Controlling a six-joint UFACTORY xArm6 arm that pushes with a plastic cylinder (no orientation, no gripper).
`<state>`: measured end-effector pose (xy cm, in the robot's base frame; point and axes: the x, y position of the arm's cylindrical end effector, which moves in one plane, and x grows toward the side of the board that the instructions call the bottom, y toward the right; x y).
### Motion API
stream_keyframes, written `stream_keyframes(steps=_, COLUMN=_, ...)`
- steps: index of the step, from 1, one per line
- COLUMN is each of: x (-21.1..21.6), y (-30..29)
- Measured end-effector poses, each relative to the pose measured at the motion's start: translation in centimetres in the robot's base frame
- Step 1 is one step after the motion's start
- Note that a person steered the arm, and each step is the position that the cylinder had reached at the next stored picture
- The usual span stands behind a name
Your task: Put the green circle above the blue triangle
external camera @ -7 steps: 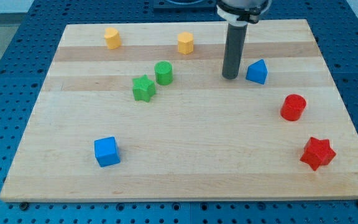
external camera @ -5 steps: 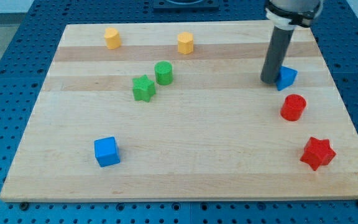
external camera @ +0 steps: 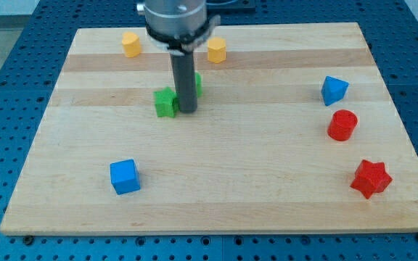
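Note:
The green circle [external camera: 197, 83] sits at the board's upper middle, mostly hidden behind my rod. My tip [external camera: 188, 111] rests just below it and right beside the green star [external camera: 165, 103], which lies to the tip's left. The blue triangle [external camera: 333, 90] is far off at the view's right, above the red circle [external camera: 342, 125].
Two yellow blocks [external camera: 130, 43] [external camera: 217, 50] lie near the board's top edge. A blue cube [external camera: 125, 176] sits at lower left. A red star [external camera: 370, 177] sits at lower right. The wooden board [external camera: 216, 196] lies on a blue perforated table.
My tip pushed the blue triangle to the right, then swept far left across the board to the green blocks. The triangle now rests above the red circle.

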<state>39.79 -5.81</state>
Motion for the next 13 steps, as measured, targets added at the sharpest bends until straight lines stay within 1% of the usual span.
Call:
stream_keyframes(steps=1, x=-3.8, y=-2.1)
stream_keyframes(steps=2, x=-4.7, y=-1.2)
stream_keyframes(steps=3, x=-5.1, y=2.9)
stream_keyframes(steps=4, x=-6.9, y=4.4)
stream_keyframes(steps=5, x=-9.3, y=4.2)
stream_keyframes(steps=6, x=-9.7, y=7.2)
stream_keyframes(steps=7, x=-8.8, y=13.8)
stream_keyframes(steps=8, x=-9.8, y=17.1)
stream_keyframes(steps=9, x=-12.7, y=16.4)
stream_keyframes(steps=10, x=-11.2, y=20.0)
stream_keyframes(steps=11, x=-8.9, y=22.2)
stream_keyframes(steps=12, x=-8.4, y=17.2)
stream_keyframes(steps=13, x=-4.8, y=17.4)
